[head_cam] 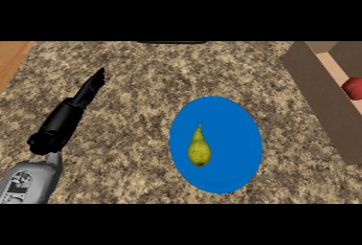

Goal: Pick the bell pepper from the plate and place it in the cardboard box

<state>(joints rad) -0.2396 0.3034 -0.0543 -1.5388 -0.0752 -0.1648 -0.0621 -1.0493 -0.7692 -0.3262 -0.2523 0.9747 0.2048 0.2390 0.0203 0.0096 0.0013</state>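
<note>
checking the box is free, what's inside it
A red rounded thing lies inside the box, cut off by the view's right edge; what it is cannot be told. The box's near wall covers part of the floor, and the rest is out of view.

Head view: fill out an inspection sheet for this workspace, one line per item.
Surface: speckled granite counter; wooden strip at far left.
Job's things: blue plate mid-counter; cardboard box at right; red item inside it, likely the bell pepper, cut off by the edge.
Clutter: yellow fruit, pear-shaped, lying on the plate.
Hands: left hand at the view's left, open, fingers straight, holding nothing; right hand not in view.
Cables: nothing seen.
Surroundings: dark object at the far edge, unidentifiable.
</note>
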